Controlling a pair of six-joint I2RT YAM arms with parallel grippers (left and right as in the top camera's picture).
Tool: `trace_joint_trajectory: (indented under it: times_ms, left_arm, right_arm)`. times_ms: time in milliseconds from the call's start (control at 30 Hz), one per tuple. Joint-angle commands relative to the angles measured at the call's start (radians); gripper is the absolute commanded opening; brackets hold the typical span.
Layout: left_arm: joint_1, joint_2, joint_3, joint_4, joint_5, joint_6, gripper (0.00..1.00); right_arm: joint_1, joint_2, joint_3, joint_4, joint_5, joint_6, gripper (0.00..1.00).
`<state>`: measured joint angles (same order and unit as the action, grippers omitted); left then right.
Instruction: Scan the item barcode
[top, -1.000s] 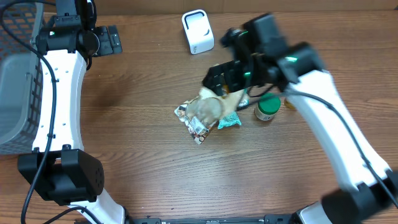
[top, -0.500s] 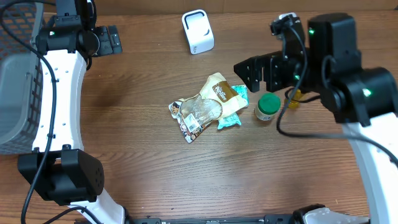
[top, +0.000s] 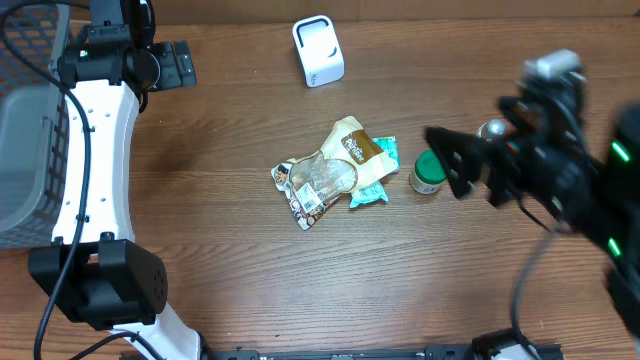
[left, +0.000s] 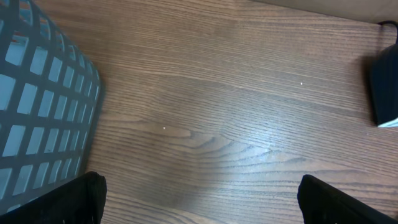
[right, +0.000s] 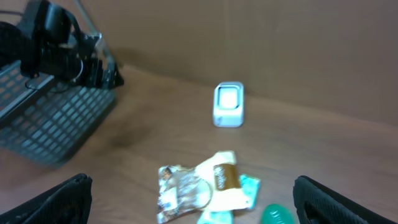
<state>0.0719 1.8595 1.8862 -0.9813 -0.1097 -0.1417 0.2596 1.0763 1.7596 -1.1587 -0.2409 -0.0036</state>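
A pile of snack pouches lies mid-table: a cream and brown one on top, a clear foil one to its left, a teal one beneath. The right wrist view shows the same pouches, blurred. A green-lidded bottle stands just right of the pile. The white barcode scanner sits at the back centre, and the scanner faces the right wrist camera. My right gripper hangs open high above the table, right of the bottle, holding nothing. My left gripper is open at the back left over bare wood.
A grey mesh basket stands at the left edge, and the basket fills the left of the left wrist view. A small silver-topped object sits behind the bottle. A dark object shows at that view's right edge.
My right arm has pulled away from the pouch pile, moving right and rising toward the camera. The pouches shifted slightly and now lie uncovered. The left arm has not moved.
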Motion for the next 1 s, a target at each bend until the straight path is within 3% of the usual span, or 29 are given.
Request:
trace_joint_trajectory:
  times_ms: [0, 333, 567, 800, 967]
  left_arm:
    - [-0.007, 0.015, 0.012, -0.002, -0.005, 0.007, 1.0]
    - [-0.007, 0.015, 0.012, -0.002, -0.005, 0.007, 0.99]
    - [-0.007, 0.015, 0.012, -0.002, -0.005, 0.007, 1.0]
    - [-0.007, 0.015, 0.012, -0.002, -0.005, 0.007, 1.0]
    - [-0.007, 0.015, 0.012, -0.002, -0.005, 0.007, 1.0]
  right_arm:
    - [-0.05, -0.138, -0.079, -0.001, 0.065, -0.05, 1.0]
    - [-0.246, -0.596, -0.512, 0.071, 0.064, -0.05, 1.0]
    - [-0.304, -0.901, -0.864, 0.267, 0.053, -0.05, 1.0]
    - [-0.316, -1.069, -1.162, 0.683, 0.011, -0.05, 1.0]
    - [-0.316, -1.069, -1.379, 1.156, -0.048, -0.05, 1.0]
